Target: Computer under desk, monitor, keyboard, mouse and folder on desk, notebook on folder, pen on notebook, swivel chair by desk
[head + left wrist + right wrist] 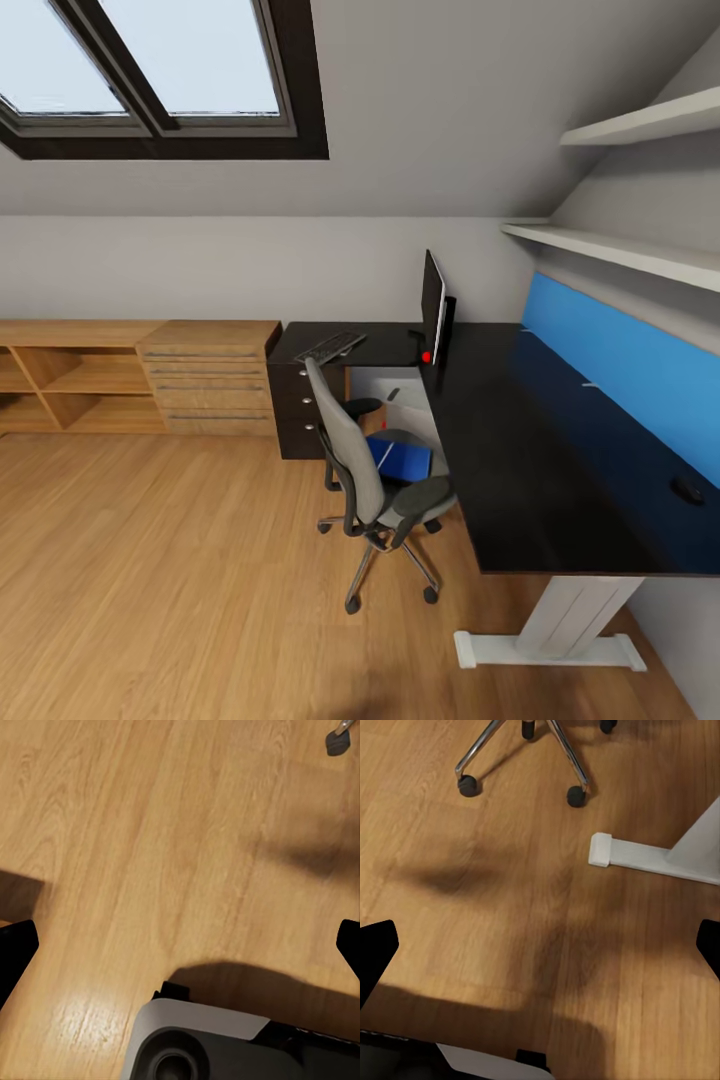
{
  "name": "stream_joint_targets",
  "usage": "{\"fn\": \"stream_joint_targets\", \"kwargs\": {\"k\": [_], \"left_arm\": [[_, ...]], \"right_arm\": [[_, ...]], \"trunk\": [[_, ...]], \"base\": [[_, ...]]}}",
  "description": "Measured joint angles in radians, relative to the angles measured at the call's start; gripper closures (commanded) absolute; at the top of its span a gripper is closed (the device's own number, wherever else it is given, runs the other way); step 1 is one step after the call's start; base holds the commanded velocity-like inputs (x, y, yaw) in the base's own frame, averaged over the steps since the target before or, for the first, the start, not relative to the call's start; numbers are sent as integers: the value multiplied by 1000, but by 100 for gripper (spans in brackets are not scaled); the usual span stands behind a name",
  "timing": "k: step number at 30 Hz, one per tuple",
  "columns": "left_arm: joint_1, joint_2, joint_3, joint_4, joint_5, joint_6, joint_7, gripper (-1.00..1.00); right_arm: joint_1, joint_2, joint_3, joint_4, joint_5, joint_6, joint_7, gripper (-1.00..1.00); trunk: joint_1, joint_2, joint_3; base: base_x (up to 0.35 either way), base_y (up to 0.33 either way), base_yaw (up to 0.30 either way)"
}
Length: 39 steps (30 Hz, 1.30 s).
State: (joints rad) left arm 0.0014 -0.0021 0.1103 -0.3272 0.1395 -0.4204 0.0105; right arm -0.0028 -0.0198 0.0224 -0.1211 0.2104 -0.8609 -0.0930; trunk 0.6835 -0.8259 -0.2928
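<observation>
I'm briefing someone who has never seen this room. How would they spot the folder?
Find the long black L-shaped desk under the wall shelves, then the grey swivel chair pulled up to its inner corner. The folder lies flat on the chair's seat: a bright-blue rectangle, the only blue thing on the chair.

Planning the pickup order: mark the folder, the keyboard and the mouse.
folder [405, 459], head view, on its blue cover.
keyboard [330, 347], head view, middle of its keys.
mouse [687, 490], head view, on its dark top.

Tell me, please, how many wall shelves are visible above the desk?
2: an upper shelf high on the sloped wall, and a lower shelf just above the desk's blue back panel. More may lie beyond the frame.
</observation>
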Motion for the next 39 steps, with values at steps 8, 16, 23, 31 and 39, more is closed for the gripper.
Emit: {"fn": "stream_joint_targets", "kwargs": {"k": [8,16,23,31,39], "left_arm": [[0,2,2,-1,0,5,1,-100],[0,4,4,-2,-2,56,1,-100],[-1,14,7,-2,-2,105,6,-100],[-1,20,8,-2,0,110,88,-100],[-1,15,8,-2,-1,106,97,-100]], "right_arm": [[0,0,0,0,0,0,0,-100],[0,0,0,0,0,0,0,-100],[0,0,0,0,0,0,-1,-100],[0,0,0,0,0,0,-1,-100],[0,0,0,0,0,0,-1,-100]], "trunk": [[31,-56,-25],[61,-112,-50],[88,-161,-72],[119,-217,-97],[150,-273,-122]], "base": [[0,0,0],[0,0,0],[0,0,0],[0,0,0],[0,0,0]]}}
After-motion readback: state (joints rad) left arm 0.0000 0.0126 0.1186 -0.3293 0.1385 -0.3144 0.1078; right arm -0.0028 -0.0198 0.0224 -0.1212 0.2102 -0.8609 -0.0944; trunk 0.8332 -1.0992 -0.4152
